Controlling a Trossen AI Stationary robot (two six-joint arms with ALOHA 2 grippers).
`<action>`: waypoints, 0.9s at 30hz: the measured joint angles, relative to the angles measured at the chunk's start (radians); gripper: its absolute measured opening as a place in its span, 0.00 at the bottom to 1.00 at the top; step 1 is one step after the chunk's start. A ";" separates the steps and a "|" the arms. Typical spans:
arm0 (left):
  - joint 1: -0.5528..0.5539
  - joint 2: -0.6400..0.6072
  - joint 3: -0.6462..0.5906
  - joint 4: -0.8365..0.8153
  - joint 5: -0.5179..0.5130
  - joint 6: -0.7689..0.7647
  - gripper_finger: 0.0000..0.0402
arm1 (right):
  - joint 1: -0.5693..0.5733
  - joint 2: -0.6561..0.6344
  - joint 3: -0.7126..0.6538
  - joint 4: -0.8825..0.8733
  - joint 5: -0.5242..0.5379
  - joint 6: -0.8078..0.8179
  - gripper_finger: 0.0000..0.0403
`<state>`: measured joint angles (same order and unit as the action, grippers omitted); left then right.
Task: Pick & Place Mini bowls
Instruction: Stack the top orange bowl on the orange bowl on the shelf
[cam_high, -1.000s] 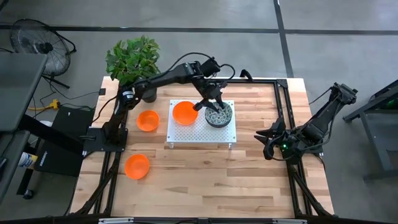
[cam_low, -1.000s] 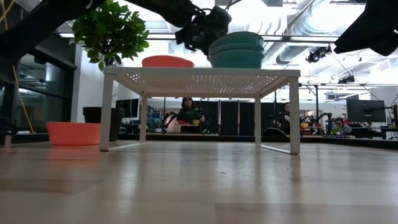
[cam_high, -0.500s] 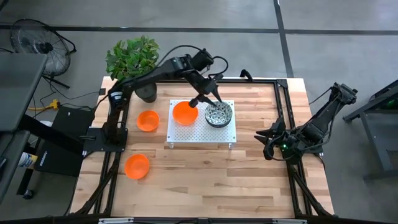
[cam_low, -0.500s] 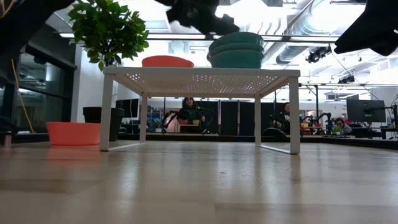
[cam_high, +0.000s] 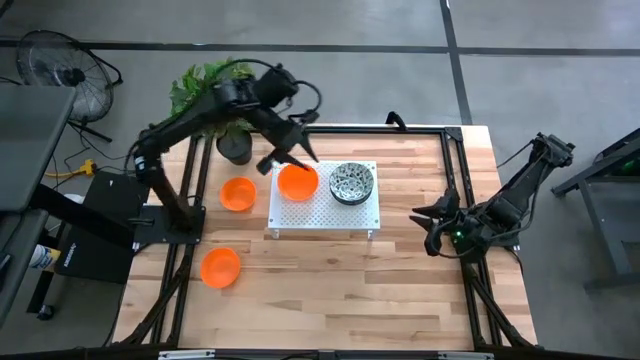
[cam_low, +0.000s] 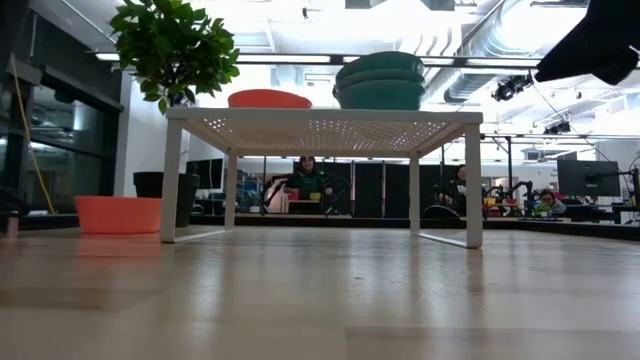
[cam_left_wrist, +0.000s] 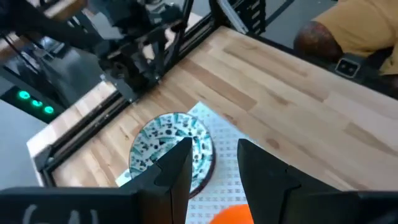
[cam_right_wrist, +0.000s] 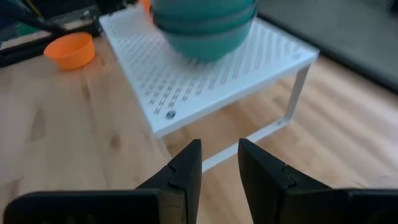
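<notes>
Orange mini bowl (cam_high: 297, 182) and the speckled stack (cam_high: 352, 182) sit on the white rack (cam_high: 325, 214). Left pincer (cam_high: 283, 158) hovers released, empty; next it must reach an orange bowl on the tabletop (cam_high: 237, 194).

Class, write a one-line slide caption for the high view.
Left gripper above white rack holding orange bowl and speckled stack; right gripper parked.

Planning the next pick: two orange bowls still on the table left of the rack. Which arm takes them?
Left. The left gripper, open and empty, hangs over the white rack's left end, high above the table. The right gripper, also open, waits near the table's right edge, with the rack between.
</notes>
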<state>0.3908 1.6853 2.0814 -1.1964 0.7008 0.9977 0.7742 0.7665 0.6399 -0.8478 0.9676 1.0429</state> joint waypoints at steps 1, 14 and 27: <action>0.000 -0.021 0.000 -0.011 -0.001 0.000 0.31 | 0.000 -0.007 0.000 0.000 0.022 -0.016 0.23; -0.049 -0.423 -0.462 0.164 -0.121 -0.185 0.31 | 0.000 -0.187 0.000 -0.108 0.211 -0.120 0.23; -0.188 -0.981 -1.143 0.546 -0.371 -0.635 0.31 | 0.000 -0.326 0.000 -0.177 0.236 -0.191 0.23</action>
<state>0.2028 0.7041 0.9386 -0.6501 0.3298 0.3629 0.7742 0.4400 0.6399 -1.0250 1.2039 0.8524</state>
